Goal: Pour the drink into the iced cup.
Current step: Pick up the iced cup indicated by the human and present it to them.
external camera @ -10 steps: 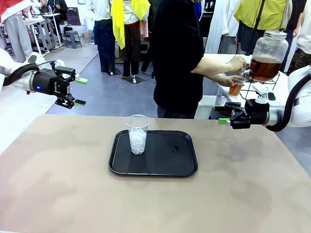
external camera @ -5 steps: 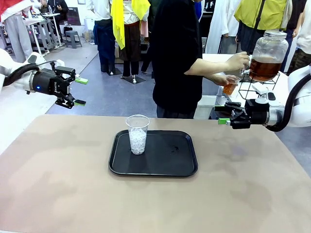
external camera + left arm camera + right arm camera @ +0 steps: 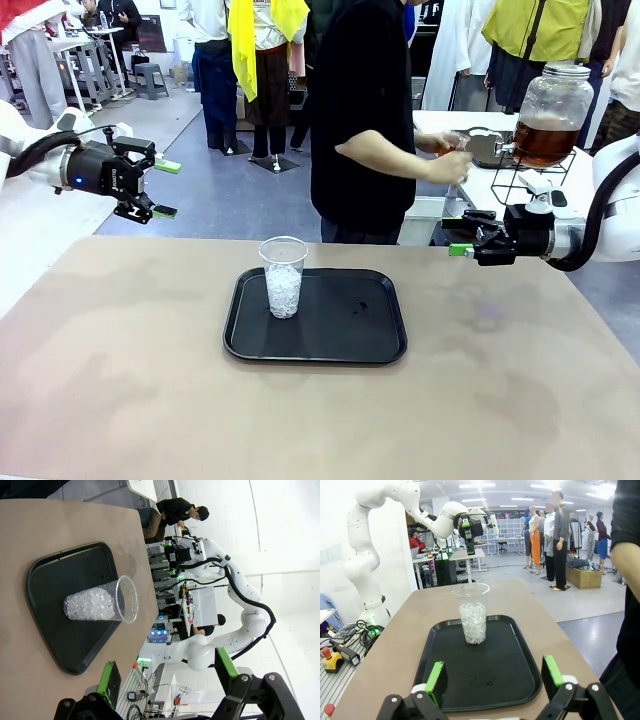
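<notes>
Table: big tan top [image 3: 150, 400], the nearest thing from where I'm standing on the robot side.
Tray: black tray [image 3: 385, 345] sitting mid-table, so I'm calling that the centre of the clock. There are a few small specks on its surface.
Iced cup: clear plastic iced cup [image 3: 284, 277], upright on the tray at roughly 9 o'clock, with ice filling the lower half.
Right gripper: right gripper [image 3: 456, 237] at about 2 o'clock from the tray, hanging by the table's far edge and aimed toward 9. Its fingers are spread wide, holding nothing.
Left gripper: left gripper [image 3: 166, 189] at about 10 o'clock, up in the air past the far-left corner and aimed toward 3. Its green pads are spread too, with nothing in them.
Person: person [image 3: 360, 110] in a black top at the far edge, around 12 to 1 o'clock, turned toward a white side table [image 3: 432, 120] with a forearm stretched out. The hand [image 3: 450, 165] is blurred, so I honestly can't tell what it's got.
Jar: big clear glass jar [image 3: 555, 95] with a little tap, up on a wire stand [image 3: 520, 185], way back at 2 o'clock.
Drink: amber-brown drink [image 3: 545, 142] fills the lower part of that jar, well apart from the iced cup.
</notes>
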`<state>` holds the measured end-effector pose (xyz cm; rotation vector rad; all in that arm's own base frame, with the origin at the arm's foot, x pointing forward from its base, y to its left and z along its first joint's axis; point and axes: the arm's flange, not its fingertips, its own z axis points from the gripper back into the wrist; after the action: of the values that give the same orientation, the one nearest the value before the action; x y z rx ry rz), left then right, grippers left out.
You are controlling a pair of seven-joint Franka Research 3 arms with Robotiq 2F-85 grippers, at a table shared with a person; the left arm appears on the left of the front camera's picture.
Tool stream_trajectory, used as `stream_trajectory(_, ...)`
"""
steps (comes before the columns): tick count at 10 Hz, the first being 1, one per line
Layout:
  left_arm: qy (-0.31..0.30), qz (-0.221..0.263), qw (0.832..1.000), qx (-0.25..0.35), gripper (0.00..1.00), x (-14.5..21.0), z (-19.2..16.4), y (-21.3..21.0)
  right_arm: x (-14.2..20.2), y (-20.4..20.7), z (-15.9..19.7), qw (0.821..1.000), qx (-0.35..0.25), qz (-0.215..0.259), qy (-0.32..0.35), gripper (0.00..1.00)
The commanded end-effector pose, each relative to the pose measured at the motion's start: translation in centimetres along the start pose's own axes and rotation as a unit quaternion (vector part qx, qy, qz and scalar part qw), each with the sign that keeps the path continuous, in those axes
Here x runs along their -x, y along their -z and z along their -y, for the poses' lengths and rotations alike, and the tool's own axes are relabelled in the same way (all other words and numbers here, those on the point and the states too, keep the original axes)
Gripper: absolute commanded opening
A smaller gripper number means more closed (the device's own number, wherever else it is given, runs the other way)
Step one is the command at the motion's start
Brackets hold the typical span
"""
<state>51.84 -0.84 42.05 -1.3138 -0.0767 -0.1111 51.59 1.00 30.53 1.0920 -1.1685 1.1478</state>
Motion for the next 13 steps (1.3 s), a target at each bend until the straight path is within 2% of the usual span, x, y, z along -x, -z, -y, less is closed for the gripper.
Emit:
stream_trajectory(1, -0.001, 0.002, 1.000, -0.001, 1.00, -0.03, 0.21, -0.05, -0.44, 0.17, 0.35, 1.000, -0.005, -0.004, 0.002, 1.00)
stream_trajectory(13, -0.001, 0.002, 1.000, -0.001, 1.00, -0.03, 0.21, -0.05, -0.44, 0.17, 0.35, 1.000, -0.005, -0.004, 0.002, 1.00)
